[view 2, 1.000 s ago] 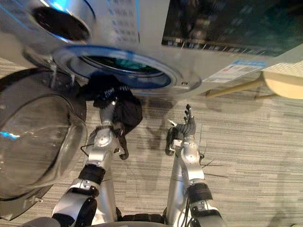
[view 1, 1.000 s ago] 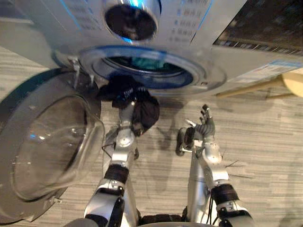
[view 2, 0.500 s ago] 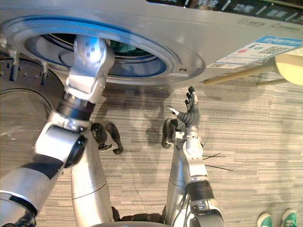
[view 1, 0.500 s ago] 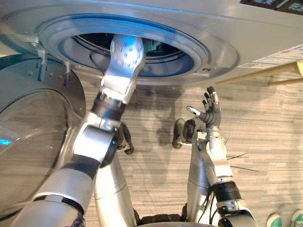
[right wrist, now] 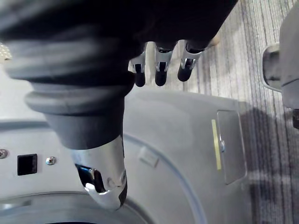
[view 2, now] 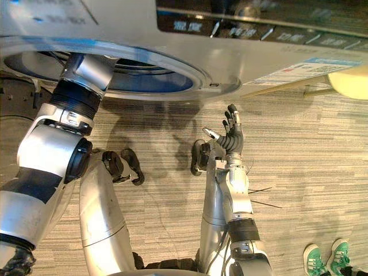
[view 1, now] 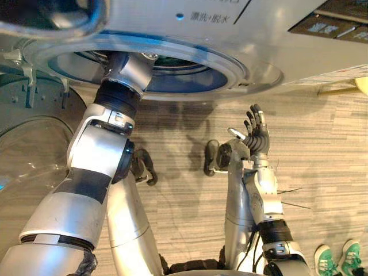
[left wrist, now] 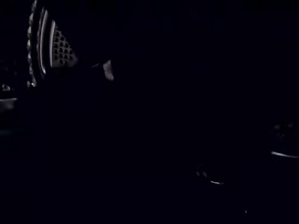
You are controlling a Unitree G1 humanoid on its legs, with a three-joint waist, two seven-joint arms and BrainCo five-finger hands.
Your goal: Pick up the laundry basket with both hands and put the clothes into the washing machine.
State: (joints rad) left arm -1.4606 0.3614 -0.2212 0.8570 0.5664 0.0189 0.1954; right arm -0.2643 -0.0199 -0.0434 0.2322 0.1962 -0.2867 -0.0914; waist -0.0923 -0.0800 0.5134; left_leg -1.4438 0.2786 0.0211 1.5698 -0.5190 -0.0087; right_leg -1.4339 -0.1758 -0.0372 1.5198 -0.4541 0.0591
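Over the striped floor before the washer, our right hand hung spread and empty, well clear of the open door. Our left arm ran into the drum; the left hand and the clothes were hidden there, and we could not tell the hand's state.

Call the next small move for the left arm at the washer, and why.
Probably draw the left arm straight back out. Its forearm is through the blue-rimmed round opening of the silver-grey washing machine, hand hidden inside; its wrist view is dark, showing perforated drum wall. The right hand hangs open over the floor.
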